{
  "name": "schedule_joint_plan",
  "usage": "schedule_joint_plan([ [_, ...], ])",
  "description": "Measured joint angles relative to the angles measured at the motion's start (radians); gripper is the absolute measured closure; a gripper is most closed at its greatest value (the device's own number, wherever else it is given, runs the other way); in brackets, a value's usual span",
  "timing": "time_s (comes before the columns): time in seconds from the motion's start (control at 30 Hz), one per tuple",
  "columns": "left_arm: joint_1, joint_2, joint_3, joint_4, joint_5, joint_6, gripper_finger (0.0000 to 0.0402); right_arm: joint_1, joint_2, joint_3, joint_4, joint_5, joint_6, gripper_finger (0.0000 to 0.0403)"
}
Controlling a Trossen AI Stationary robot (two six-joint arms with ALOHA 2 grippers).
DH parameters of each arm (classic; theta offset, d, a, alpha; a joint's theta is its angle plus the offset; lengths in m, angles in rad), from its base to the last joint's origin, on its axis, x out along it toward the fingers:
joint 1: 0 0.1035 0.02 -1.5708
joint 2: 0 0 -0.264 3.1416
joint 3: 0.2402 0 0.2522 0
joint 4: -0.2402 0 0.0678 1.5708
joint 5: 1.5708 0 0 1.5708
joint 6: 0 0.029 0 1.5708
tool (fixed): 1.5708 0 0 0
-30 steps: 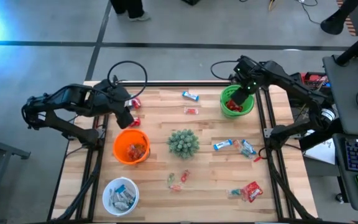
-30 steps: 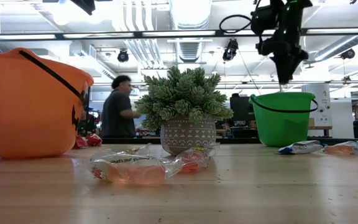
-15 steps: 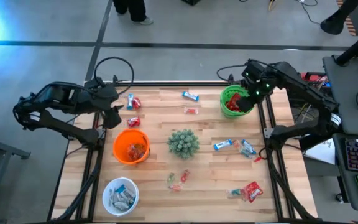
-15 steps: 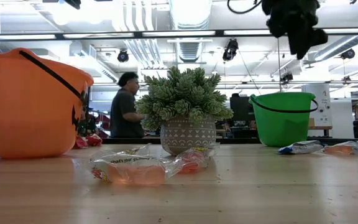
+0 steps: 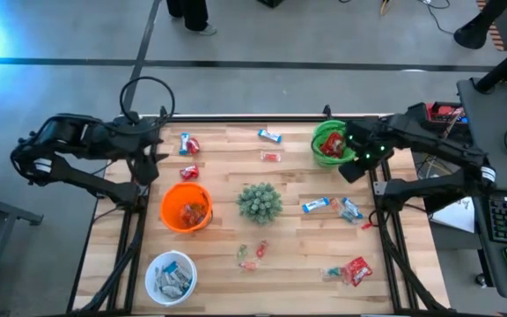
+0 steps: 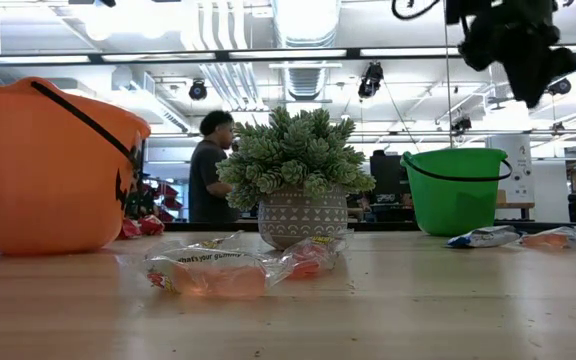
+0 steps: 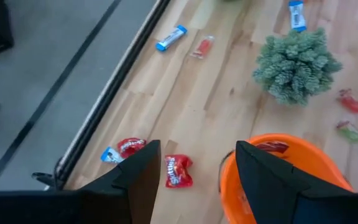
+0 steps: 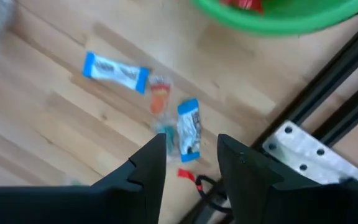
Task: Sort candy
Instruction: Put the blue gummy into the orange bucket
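The candy lies scattered on the light wooden slatted table (image 5: pixel 297 255): two red crinkly packets (image 7: pixel 178 170) close to the far-left corner, a blue-and-white wrapped bar (image 5: pixel 269 136) and a small red piece (image 5: pixel 271 157) near the far edge, two more blue-and-white bars (image 8: pixel 115 71) toward the right edge, a red packet (image 5: pixel 356 269) near the front-right corner, and tiny clear-wrapped green and pink pieces (image 5: pixel 252 254) approx. in the middle front. Some is already sorted – red ones in the green plastic bucket (image 5: pixel 322 157) at the far-right corner, others in the orange plastic pumpkin bucket (image 5: pixel 171 201) and the white bowl (image 5: pixel 152 268) at the left side. The left gripper (image 7: pixel 194 171) hangs above the far-left corner, fingers apart and empty, w/ the red packets just below. The right gripper (image 8: pixel 191 163) is at the right edge beside the green bucket, fingers also apart, nothing between them. I judge all pieces very light, wrappers thin, soft and slippery – they probably slide on the wood if pushed from the side. Better to come straight down and pinch a packet across its narrow middle; the tiny pieces need a precise, gentle close. The spiky green plant in the patterned pot (image 5: pixel 260 202) stands in the table's centre.
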Motion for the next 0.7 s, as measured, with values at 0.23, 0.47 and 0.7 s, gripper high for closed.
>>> schedule_joint_plan([
  [0.23, -0.001, -0.011, 0.000, 0.000, 0.011, 0.022, 0.0211, 0.058, 0.018, -0.156, 0.040, -0.013, 0.014, 0.0212],
  [0.47, -0.001, -0.028, 0.000, 0.000, 0.011, 0.022, 0.0211, 0.145, 0.017, -0.308, 0.174, -0.121, 0.116, 0.0197],
  [0.7, 0.000, -0.044, 0.000, 0.000, 0.011, 0.022, 0.0211, 0.257, 0.017, -0.349, 0.271, -0.113, 0.227, 0.0197],
])
